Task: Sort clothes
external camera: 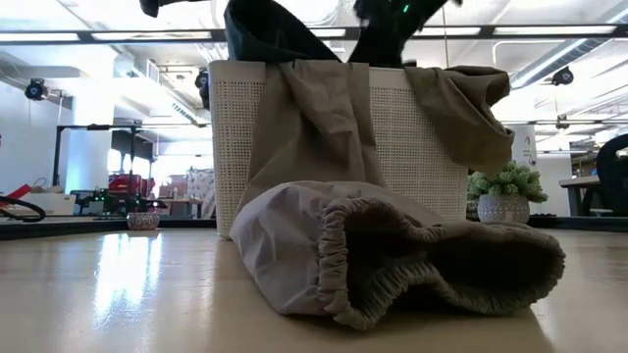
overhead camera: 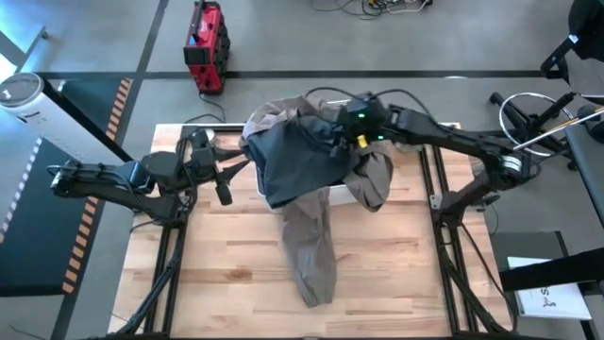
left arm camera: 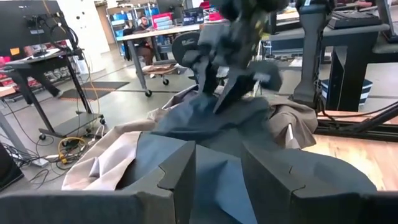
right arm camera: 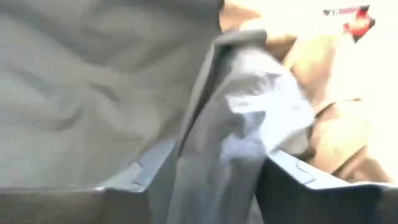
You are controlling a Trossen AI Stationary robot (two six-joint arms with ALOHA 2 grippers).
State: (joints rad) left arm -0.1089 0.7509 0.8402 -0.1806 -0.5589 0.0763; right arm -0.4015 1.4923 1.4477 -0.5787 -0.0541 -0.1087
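A white bin (external camera: 432, 147) stands at the middle far part of the table. A dark grey-green tee (overhead camera: 297, 156) lies heaped over its top. A taupe garment (overhead camera: 311, 246) hangs over the bin's near rim, and its elastic cuff end (external camera: 392, 255) lies on the wood. My right gripper (overhead camera: 338, 142) hovers over the tee, slanting down, fingers apart (left arm camera: 217, 93). My left gripper (overhead camera: 225, 178) stands open, level, left of the bin, nothing between its fingers (left arm camera: 217, 174). My right gripper (right arm camera: 217, 180) has an upright fold of grey cloth (right arm camera: 249, 112) standing between its spread fingers. The fingers come at it from above, slanting down. Whether they touch the fold I cannot tell.
Bare wood (overhead camera: 396, 274) lies near and right of the taupe garment. A red device (overhead camera: 205, 47) sits on the floor beyond the far edge. A small potted plant (external camera: 505, 191) shows behind the bin's right side.
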